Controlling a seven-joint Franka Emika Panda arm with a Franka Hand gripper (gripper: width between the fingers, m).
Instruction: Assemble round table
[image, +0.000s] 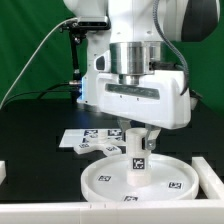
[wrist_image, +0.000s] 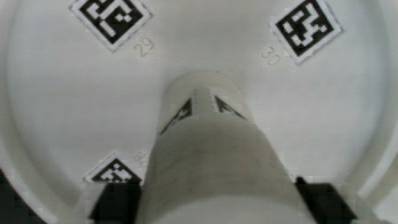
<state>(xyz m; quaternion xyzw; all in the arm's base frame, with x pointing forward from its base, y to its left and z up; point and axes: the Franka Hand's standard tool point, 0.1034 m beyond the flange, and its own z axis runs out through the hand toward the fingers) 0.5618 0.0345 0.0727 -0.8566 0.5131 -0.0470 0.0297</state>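
A: Where is the cylinder (image: 138, 165)?

B: Upright at the middle of the disc (image: 103, 181), its lower end on or just above the floor of the disc. I cannot tell which. The disc lies flat on the black table (image: 40, 150), in front of the marker board (image: 88, 140).

A: And the gripper (image: 137, 143)?

B: Closed down to the cylinder's width and holding its upper part. In the wrist view the dark fingers (wrist_image: 118, 203) press on both sides of it, with no gap showing.

A: How do you expect the cylinder to handle?

B: It looks like hard white plastic, so I judge it light and stiff, with no give under the jaws. It is also smooth and round, so it may twist or slide in a flat two-finger hold if pushed off axis.

A: So where should it be held?

B: High on the barrel, across its width and square to the axis, as now. That leaves the lower end free to meet the disc.

A: And the disc?

B: It looks broad, rimmed and light. Nothing holds it down, so a sideways push could shift it. Pressing straight down looks safer.
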